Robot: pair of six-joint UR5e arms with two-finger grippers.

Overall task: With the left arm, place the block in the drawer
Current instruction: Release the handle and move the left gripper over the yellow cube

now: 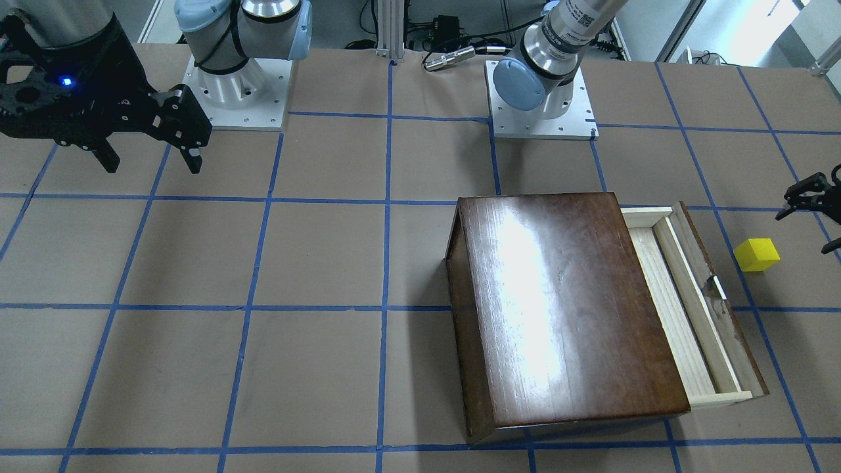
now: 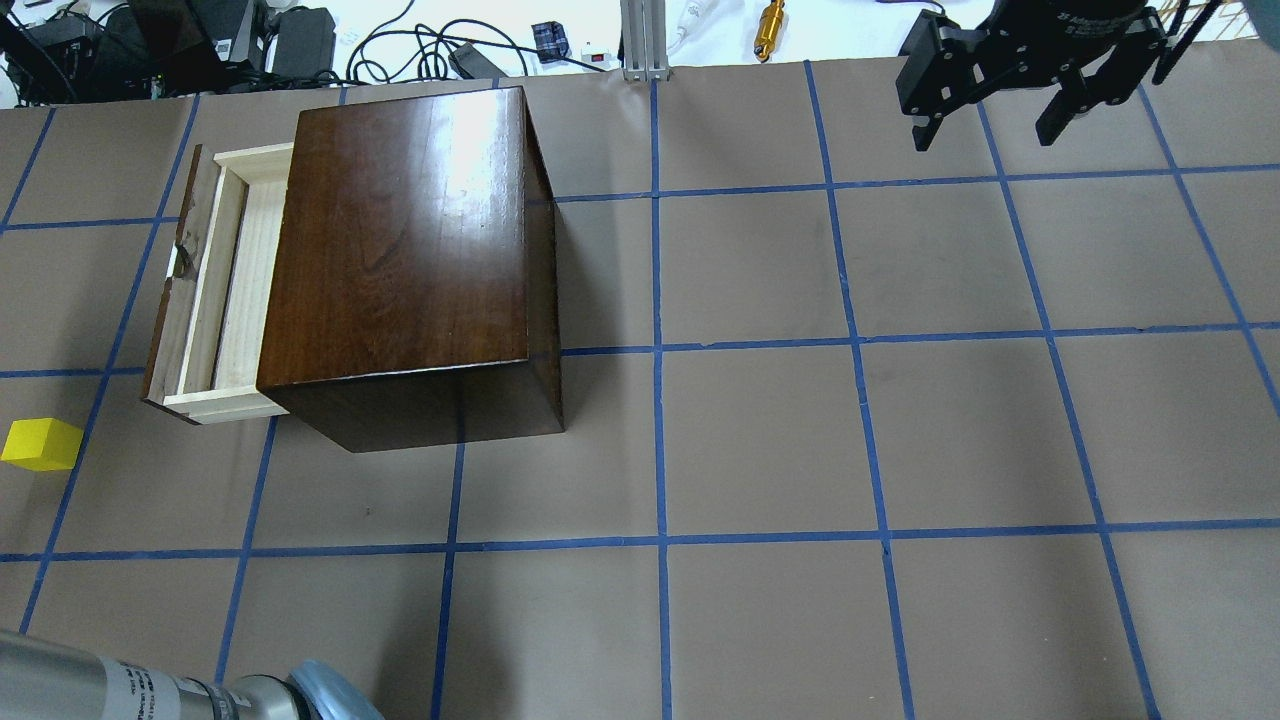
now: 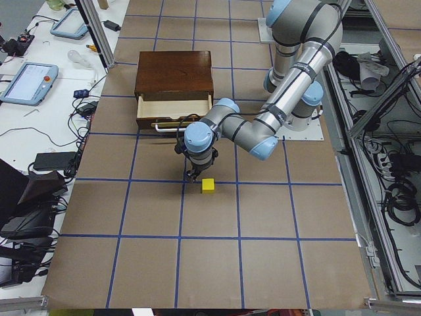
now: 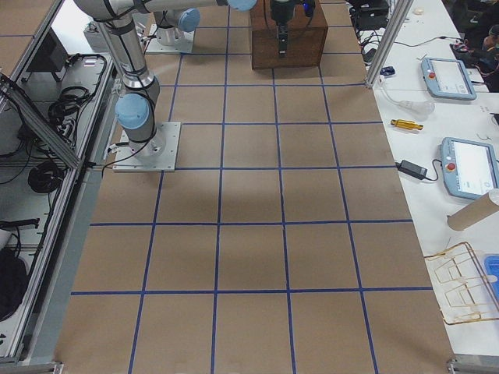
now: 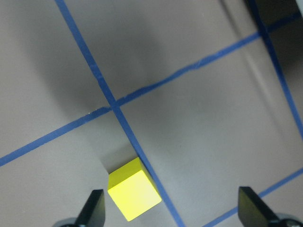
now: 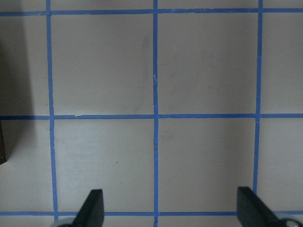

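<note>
The yellow block lies on the table just beyond the drawer's front panel; it also shows in the overhead view and the left side view. The drawer is pulled open from the dark-brown cabinet and is empty. My left gripper is open and hovers above and just beside the block. In the left wrist view the block sits low between the fingers, close to the left fingertip. My right gripper is open and empty, far from the cabinet.
The table is brown paper with a blue tape grid. The two arm bases stand at the robot's edge. Cables and a brass tool lie beyond the far edge. Tablets lie on the side bench.
</note>
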